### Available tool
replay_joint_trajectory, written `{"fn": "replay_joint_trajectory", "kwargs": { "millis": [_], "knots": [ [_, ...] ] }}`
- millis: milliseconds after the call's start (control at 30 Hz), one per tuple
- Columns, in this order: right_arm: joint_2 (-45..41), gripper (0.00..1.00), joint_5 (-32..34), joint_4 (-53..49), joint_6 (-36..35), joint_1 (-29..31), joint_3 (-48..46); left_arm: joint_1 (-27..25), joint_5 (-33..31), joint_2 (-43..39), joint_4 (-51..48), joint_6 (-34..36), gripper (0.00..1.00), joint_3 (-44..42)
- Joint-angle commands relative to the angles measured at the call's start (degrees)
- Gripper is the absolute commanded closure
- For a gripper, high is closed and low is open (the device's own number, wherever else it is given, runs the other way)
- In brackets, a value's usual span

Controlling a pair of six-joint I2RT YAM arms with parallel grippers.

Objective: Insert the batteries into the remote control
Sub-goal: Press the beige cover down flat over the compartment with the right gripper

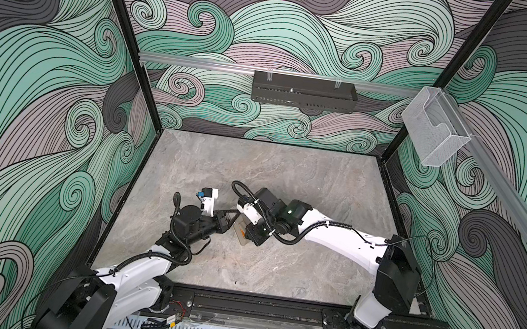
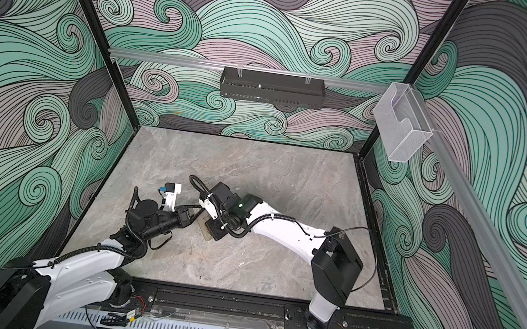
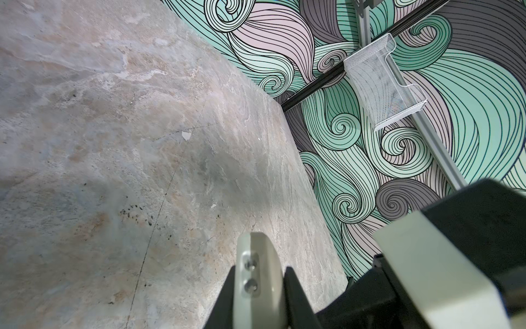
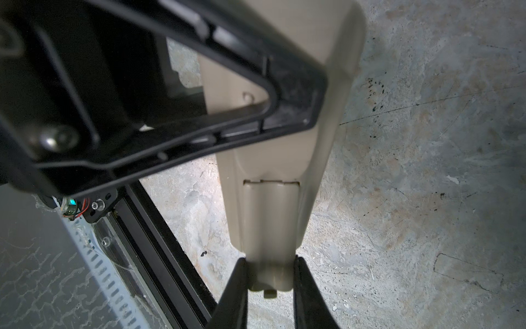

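Your two arms meet over the middle of the grey, marble-patterned tabletop (image 1: 270,180), and the slim, pale beige plastic remote control (image 4: 284,159) is caught between them. Your right gripper (image 4: 269,259) is pinched narrow on one end of the remote control, with a black finger pressed against each long edge. The plain back faces the right wrist camera, and the oblong panel (image 4: 270,216) in that back sticks out past the end of the body, between the right fingertips.

Your left gripper (image 3: 257,269) comes in from the side and is clamped tight across the body farther along. In the right wrist view one of its black open-frame fingers (image 4: 284,94) lies over the back. In the left wrist view a pale edge with two small round recesses is squeezed between the fingertips.

In both top views you get only a pale sliver of the remote control under the two wrists. Its underside does not touch the tabletop.
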Motion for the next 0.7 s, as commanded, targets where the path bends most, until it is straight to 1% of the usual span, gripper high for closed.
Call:
{"fn": "replay_joint_trajectory", "kwargs": {
  "millis": [0, 667],
  "knots": [
    [1.3, 0.92, -0.2, 0.0, 0.4, 0.2, 1.3, 0.0, 0.7, -0.2, 3.0, 0.2, 1.00, 1.9],
    [1.7, 0.92, -1.2, 1.7, 0.3, 0.2, 1.6, -0.1, 3.1, 0.4, 3.8, 0.5, 1.00, 2.1]
  ]
}}
